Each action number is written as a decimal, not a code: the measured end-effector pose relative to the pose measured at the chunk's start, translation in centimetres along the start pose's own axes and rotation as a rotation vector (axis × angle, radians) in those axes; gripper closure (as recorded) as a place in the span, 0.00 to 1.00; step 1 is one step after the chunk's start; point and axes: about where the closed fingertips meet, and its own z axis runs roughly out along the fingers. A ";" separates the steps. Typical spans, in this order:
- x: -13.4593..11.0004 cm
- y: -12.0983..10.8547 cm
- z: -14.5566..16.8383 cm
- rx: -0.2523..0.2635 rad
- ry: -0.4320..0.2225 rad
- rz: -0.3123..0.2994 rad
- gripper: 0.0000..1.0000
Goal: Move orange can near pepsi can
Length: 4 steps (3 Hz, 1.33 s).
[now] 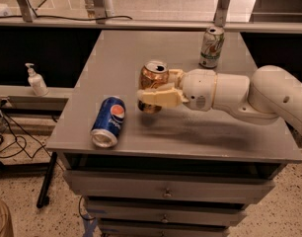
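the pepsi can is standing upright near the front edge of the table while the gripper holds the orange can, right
Not quite. The pepsi can lies on its side rather than standing upright, as the camera view shows. It is near the front edge of the table, and the gripper does hold the orange can between its fingers.
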 end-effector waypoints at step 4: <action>3.8 5.1 2.4 -0.136 0.101 0.023 0.82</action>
